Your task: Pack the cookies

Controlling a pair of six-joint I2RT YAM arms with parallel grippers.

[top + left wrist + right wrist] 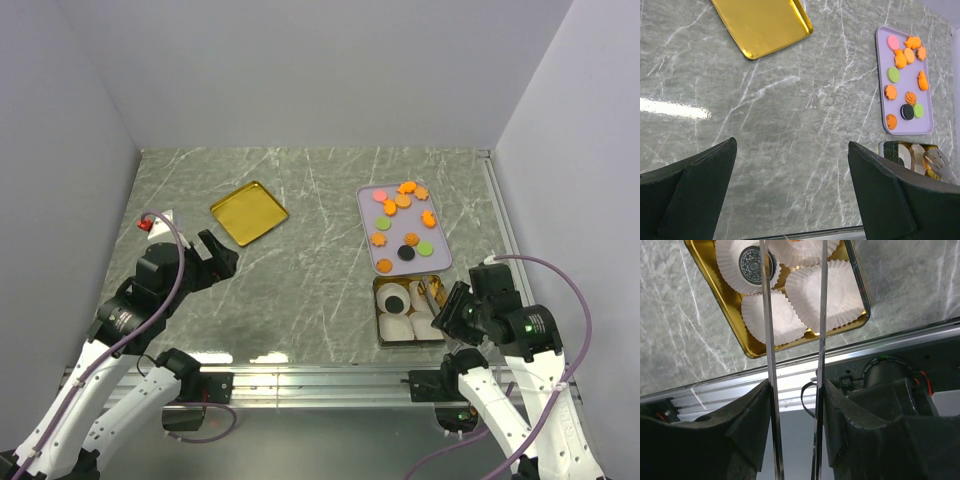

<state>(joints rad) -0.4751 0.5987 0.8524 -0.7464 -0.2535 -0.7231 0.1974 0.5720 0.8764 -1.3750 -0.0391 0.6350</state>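
Several cookies (402, 222), mostly orange with a few pink, green and black, lie on a lilac tray (441, 255) at the right; the left wrist view shows these cookies (905, 56) on the tray (927, 107) too. One black patterned cookie (754, 262) rests in a white paper cup inside the gold tin (728, 320). My right gripper (796, 385) holds metal tongs (767, 315), whose tips hang apart over the tin (380, 335). Left of centre, my left gripper (790, 145) is open over bare table.
A gold lid (248, 212) lies at the back left, also seen from the left wrist (760, 22). White paper cups (832, 290) fill the tin. The table's metal front rail (320, 375) runs close in front of the tin. White walls enclose three sides.
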